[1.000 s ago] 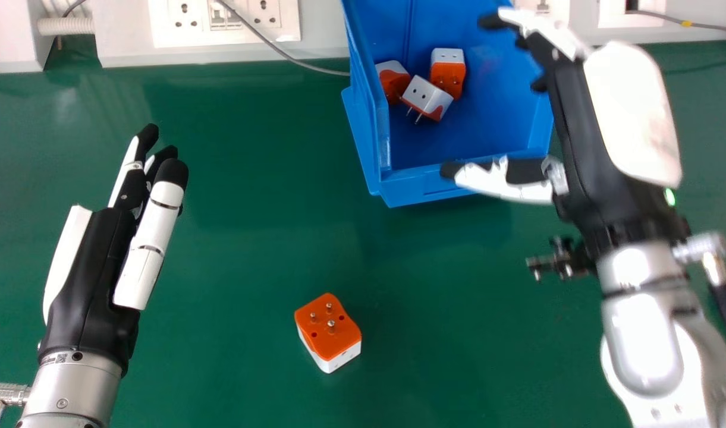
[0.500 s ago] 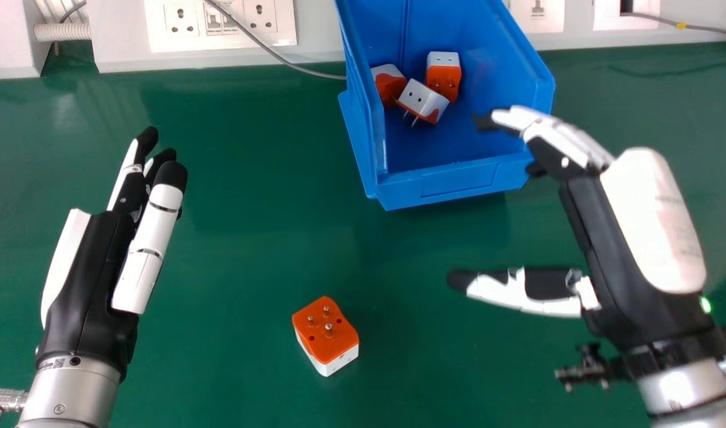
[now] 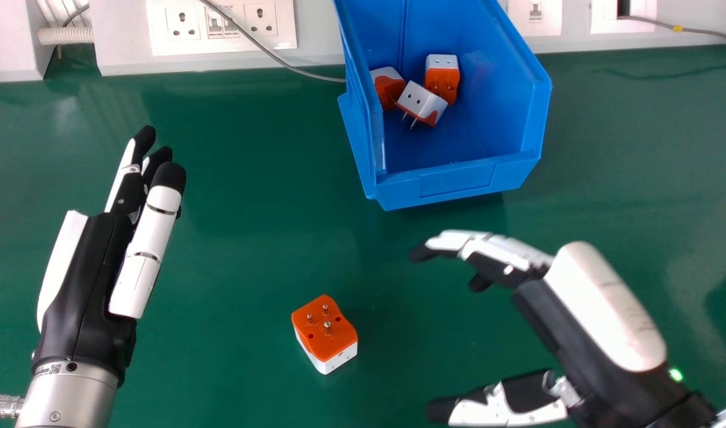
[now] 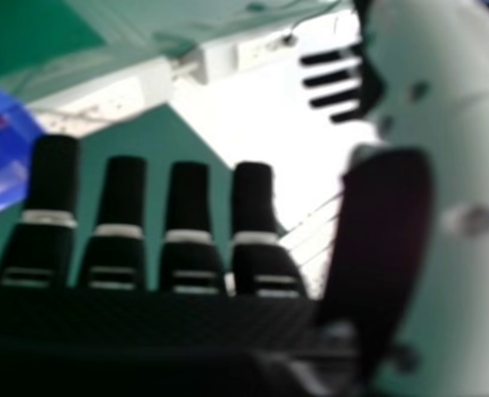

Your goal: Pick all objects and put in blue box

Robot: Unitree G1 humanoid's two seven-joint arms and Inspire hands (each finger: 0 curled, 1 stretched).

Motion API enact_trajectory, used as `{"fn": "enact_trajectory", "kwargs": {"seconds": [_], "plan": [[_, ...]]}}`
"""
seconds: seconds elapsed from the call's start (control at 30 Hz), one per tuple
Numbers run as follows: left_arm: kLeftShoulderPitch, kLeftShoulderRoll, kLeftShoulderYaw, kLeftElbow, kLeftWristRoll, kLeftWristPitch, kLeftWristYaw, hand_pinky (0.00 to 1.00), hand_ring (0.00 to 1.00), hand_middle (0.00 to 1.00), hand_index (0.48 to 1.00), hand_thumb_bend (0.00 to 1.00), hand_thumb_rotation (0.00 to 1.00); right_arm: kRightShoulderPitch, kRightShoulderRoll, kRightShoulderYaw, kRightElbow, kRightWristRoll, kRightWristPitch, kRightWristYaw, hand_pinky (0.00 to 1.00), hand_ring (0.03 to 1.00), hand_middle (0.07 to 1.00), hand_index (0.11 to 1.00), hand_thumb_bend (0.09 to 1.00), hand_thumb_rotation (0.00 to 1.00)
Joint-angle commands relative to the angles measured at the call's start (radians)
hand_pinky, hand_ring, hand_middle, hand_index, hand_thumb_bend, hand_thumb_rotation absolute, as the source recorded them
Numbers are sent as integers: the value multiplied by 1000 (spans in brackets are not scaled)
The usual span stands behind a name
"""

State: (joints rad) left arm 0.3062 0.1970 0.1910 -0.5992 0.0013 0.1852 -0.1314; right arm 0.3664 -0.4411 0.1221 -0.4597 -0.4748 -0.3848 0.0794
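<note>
Blue box: open plastic bin (image 3: 458,181), near the green counter's (image 3: 250,208) back edge
Inside: three orange-and-white plastic plug adapters (image 3: 422,101)
Loose adapter: blocky orange-and-white plastic plug (image 3: 325,333), pins up, on the counter between my hands
My left hand (image 3: 95,267): fingers straight
My right hand (image 3: 606,306): fingers relaxed, thumb well apart from them

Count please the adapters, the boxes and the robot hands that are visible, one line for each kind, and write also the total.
Adapters: 4
Blue box: 1
Robot hands: 2
Total: 7
</note>
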Motion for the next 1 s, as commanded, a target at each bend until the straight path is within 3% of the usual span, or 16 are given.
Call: {"fn": "enact_trajectory", "kwargs": {"seconds": [0.0,0.47,0.97], "plan": [[1,2,3,-21,-5,-7,-1,905,963,973,992,549,1000,-29,2,7,13,15,-30,11,610,768,789,739,674,0],[3,3,1,-29,-2,-3,1,907,964,974,993,552,1000,-228,18,93,105,27,44,200,626,778,801,761,691,17],[-1,7,2,-25,4,0,2,908,964,974,993,551,1000,-456,51,226,227,-52,169,328,665,817,832,787,727,1]]}}
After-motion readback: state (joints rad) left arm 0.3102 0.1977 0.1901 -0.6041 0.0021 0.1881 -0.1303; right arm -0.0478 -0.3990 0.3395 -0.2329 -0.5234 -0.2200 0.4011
